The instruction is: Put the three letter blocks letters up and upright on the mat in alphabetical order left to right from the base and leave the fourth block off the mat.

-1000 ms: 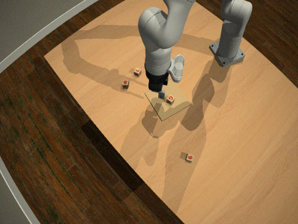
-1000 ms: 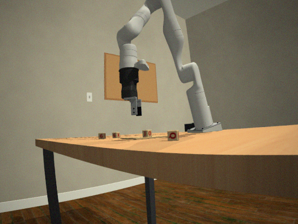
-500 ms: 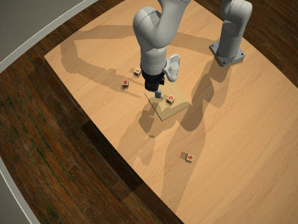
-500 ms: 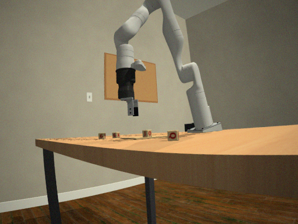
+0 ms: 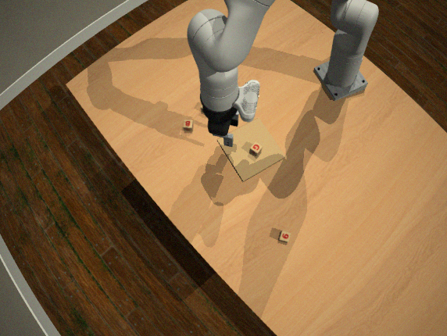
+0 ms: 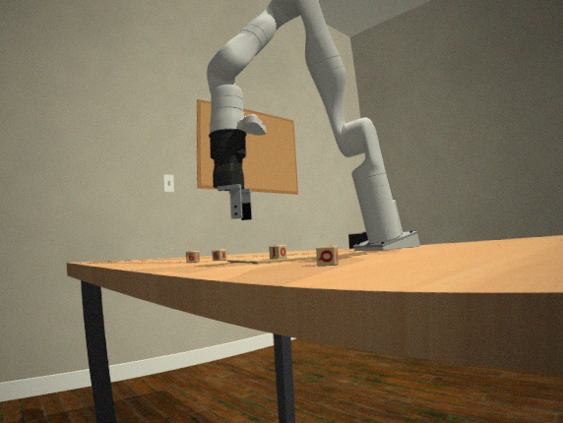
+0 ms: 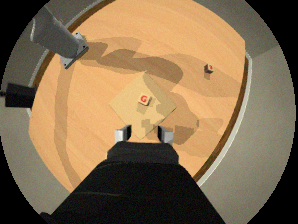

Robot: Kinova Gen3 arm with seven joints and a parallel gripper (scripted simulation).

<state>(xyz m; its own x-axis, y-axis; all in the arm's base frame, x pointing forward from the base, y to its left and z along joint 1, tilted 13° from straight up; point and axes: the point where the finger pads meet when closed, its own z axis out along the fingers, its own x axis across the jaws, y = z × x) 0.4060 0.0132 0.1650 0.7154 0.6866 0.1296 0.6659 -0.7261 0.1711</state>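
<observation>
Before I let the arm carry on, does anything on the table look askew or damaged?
No damage stands out. The mat looks flat, the G block sits flat on it. The block marked like a 6 or 9 lies well apart, a bit stray but upright.
</observation>
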